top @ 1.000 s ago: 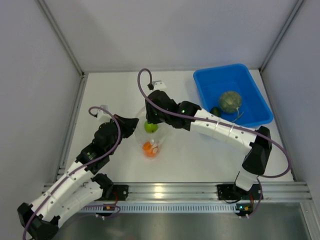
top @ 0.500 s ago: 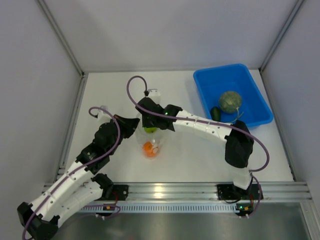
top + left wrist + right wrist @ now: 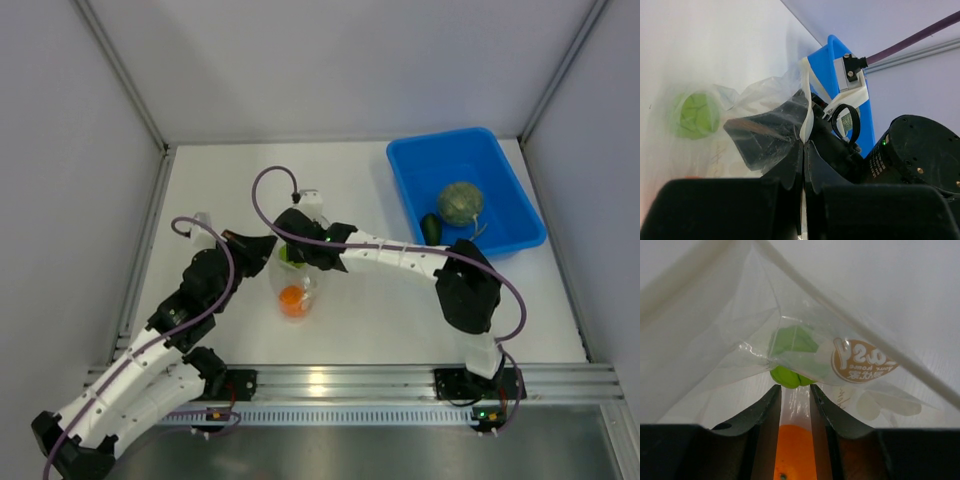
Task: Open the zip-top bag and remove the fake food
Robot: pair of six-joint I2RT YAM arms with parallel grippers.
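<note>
Fig. | zip-top bag (image 3: 312, 280) at middle of surface (image 3: 390, 320), left of centre, lip clamped by left tool (image 3: 804, 143) | right tool (image 3: 795, 388) narrowly parted inside mouth | green apple (image 3: 790, 346) just beyond tips; orange (image 3: 794, 450) deeper, toward near edge.

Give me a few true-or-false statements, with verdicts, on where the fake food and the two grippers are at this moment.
1. The melon ball lies in the blue bin. True.
2. The orange lies in the bin too. False: it is inside the zip-top bag.
3. The left gripper is shut on the bag's white rim. True.
4. The right gripper is clamped on the green apple. False: its fingers stand apart inside the bag, with the apple just beyond their tips.
</note>
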